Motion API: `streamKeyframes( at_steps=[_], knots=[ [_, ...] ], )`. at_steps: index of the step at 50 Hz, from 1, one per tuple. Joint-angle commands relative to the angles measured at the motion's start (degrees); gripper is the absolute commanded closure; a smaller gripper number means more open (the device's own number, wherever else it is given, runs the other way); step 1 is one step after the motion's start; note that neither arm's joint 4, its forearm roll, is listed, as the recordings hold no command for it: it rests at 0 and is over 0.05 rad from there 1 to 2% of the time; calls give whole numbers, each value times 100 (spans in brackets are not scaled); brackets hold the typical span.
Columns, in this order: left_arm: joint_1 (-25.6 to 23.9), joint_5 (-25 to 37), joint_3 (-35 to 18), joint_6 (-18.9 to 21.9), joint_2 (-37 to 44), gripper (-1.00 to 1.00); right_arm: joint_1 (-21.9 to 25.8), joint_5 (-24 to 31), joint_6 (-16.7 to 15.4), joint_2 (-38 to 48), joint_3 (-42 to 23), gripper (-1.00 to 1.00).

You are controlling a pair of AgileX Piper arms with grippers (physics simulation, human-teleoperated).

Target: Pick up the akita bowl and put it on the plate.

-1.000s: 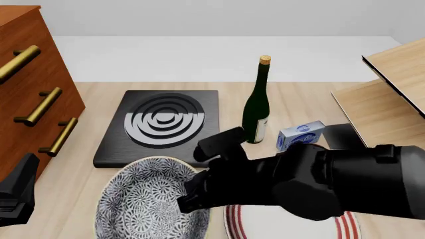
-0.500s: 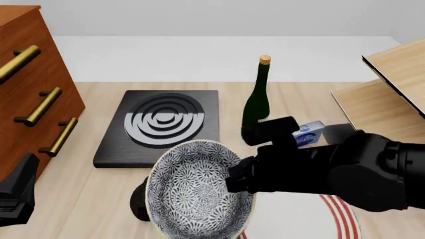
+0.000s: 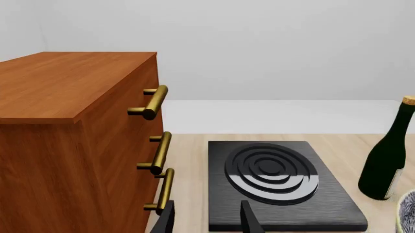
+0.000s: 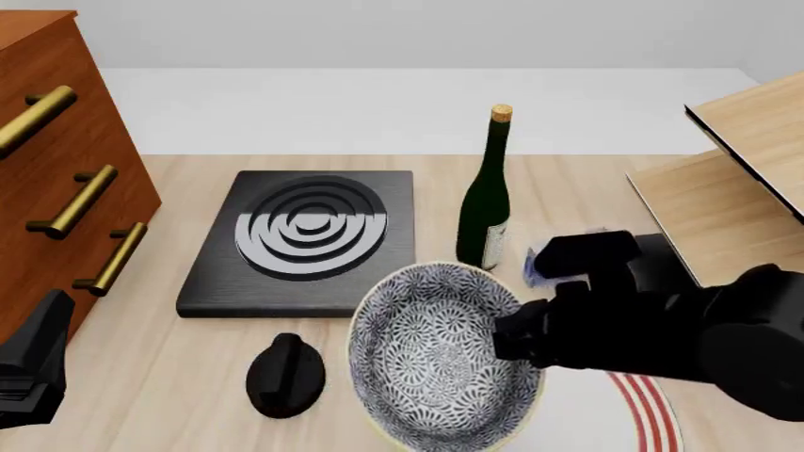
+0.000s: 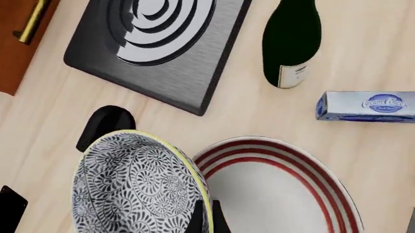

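Observation:
The akita bowl (image 4: 442, 356) has a dense blue-grey and white pattern and a pale yellow rim. It hangs tilted above the table, with my right gripper (image 4: 513, 337) shut on its right rim. In the right wrist view the bowl (image 5: 133, 187) overlaps the left edge of the plate (image 5: 285, 194), and the thin fingers (image 5: 196, 219) pinch its rim. The plate (image 4: 647, 414), white with red rings, lies at the front right, mostly hidden by the arm. My left gripper (image 4: 32, 372) rests at the front left, open and holding nothing, its fingers (image 3: 249, 221) pointing toward the stove.
A black stove slab (image 4: 301, 235) with grey rings lies centre-left. A dark wine bottle (image 4: 484, 207) stands behind the bowl, with a blue box (image 5: 368, 106) to its right. A small black object (image 4: 286, 375) sits left of the bowl. A brown drawer cabinet (image 4: 56, 169) borders the left, a wooden shelf (image 4: 741, 179) the right.
My right arm has lifted the bowl and carried it rightward to the plate's left edge. The small black object on the table has come into view. The left gripper has stayed still.

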Motion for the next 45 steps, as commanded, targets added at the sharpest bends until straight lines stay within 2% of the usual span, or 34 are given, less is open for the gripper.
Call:
streamKeyframes(
  at_steps=[1, 17, 33, 45],
  knots=[
    [-1, 0, 0, -1, 1, -100, -376, 210, -88, -345, 244, 100],
    [0, 0, 0, 0, 1, -100, -1016, 498, -252, -655, 411, 100],
    [-1, 0, 0, 1, -1, -100, -1300, 692, -297, -1023, 823, 100],
    [0, 0, 0, 0, 1, -100, -1457, 585, -431, -936, 978, 100]
  ],
)
